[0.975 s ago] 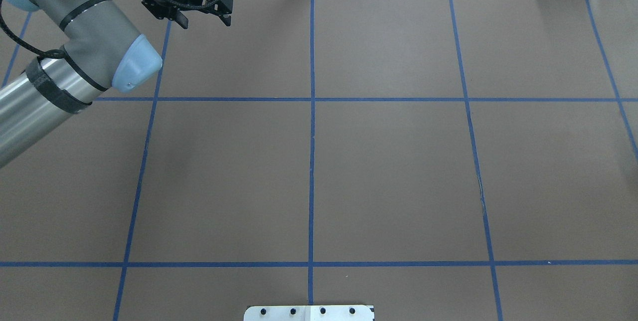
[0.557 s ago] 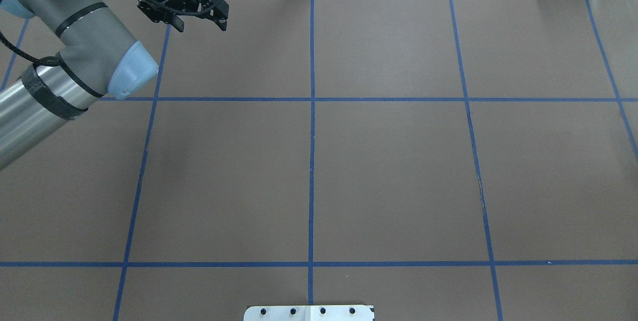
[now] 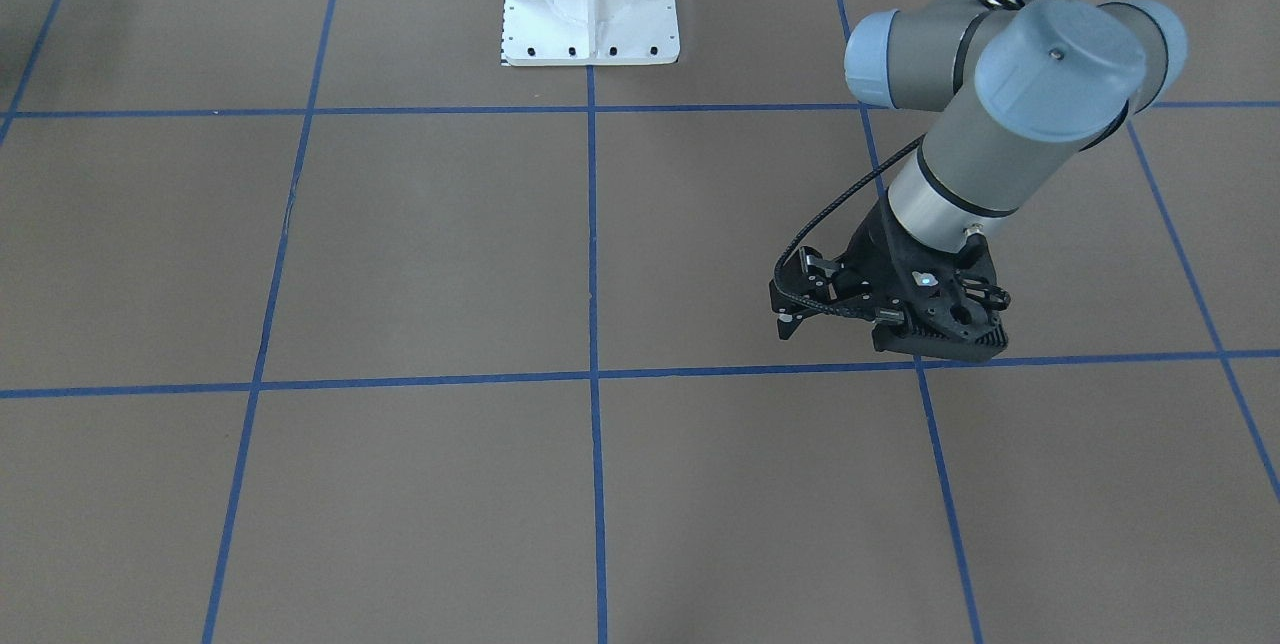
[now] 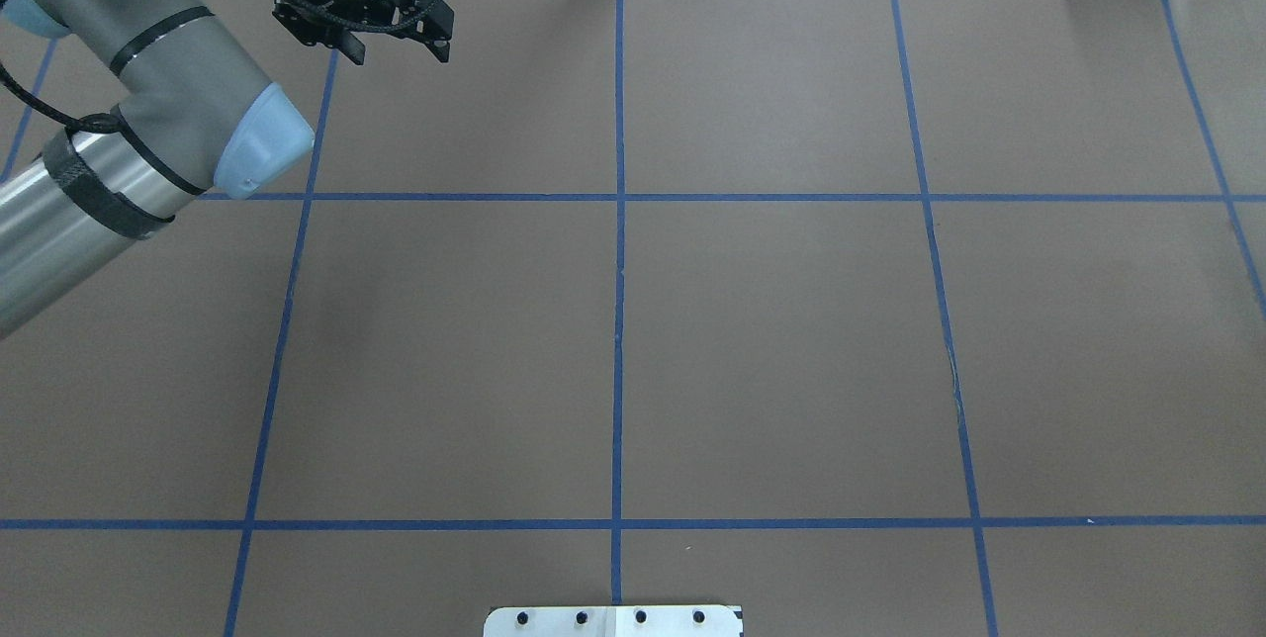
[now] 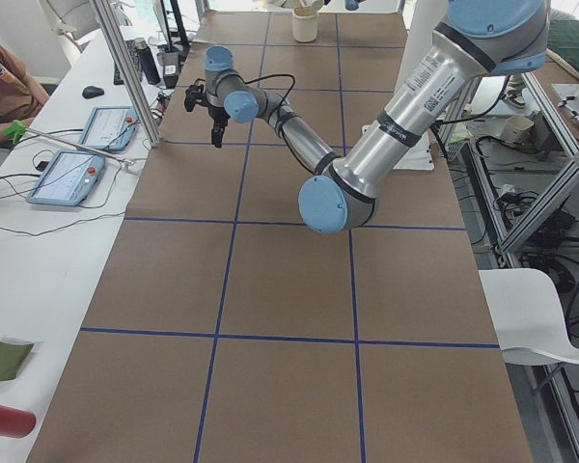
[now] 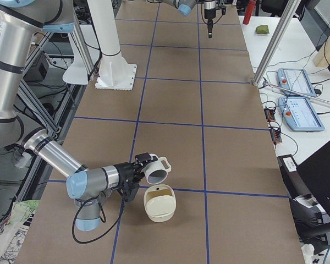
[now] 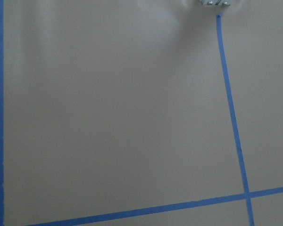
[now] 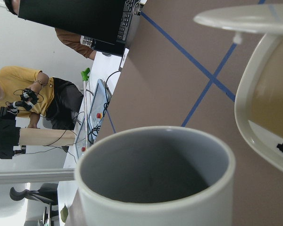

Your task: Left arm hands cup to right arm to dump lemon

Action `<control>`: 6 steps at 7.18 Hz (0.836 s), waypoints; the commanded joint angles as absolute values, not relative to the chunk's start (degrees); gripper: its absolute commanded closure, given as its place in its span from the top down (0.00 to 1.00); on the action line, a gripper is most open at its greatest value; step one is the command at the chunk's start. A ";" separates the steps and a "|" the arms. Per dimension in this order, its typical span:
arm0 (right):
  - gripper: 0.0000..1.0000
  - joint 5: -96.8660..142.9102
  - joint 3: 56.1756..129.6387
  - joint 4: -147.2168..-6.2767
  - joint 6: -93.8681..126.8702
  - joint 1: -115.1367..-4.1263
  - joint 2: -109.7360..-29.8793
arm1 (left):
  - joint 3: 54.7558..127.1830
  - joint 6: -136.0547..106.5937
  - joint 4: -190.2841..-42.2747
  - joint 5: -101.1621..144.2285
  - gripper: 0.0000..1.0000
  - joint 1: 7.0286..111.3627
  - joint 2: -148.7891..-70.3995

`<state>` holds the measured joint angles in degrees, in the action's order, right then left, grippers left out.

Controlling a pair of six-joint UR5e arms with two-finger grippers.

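Note:
The white cup (image 6: 157, 171) hangs tipped on its side at the end of my right gripper (image 6: 138, 171), its mouth turned toward a cream bowl (image 6: 160, 204) just below it. From that side view I cannot tell whether the right gripper is open or shut. The right wrist view is filled by the cup (image 8: 155, 188), whose grey inside looks bare. The lemon shows in no view. My left gripper (image 4: 399, 45) hovers open and empty over the far left of the table, also seen as left gripper (image 3: 860, 326).
The white robot base (image 3: 590, 4) stands at mid table edge. The cream bowl (image 8: 254, 103) sits close beside the cup. A metal post (image 6: 275, 44) and two tablets (image 6: 300, 113) line the side bench, where people sit.
The left arm held almost still. Its gripper stayed open.

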<state>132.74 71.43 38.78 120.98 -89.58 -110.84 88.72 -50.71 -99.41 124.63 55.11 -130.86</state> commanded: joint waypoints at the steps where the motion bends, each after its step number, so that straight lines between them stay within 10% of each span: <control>1: 0.14 131.05 71.28 39.81 131.36 -89.65 -110.22 | 88.68 -50.71 -99.40 124.54 1.00 55.11 -130.87; 6: 0.14 129.03 70.14 42.26 151.66 -90.44 -107.84 | 88.77 -50.71 -99.40 122.61 1.00 54.76 -130.87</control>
<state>129.67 70.60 41.03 146.73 -90.29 -108.18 88.76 -50.71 -99.40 122.94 54.88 -130.87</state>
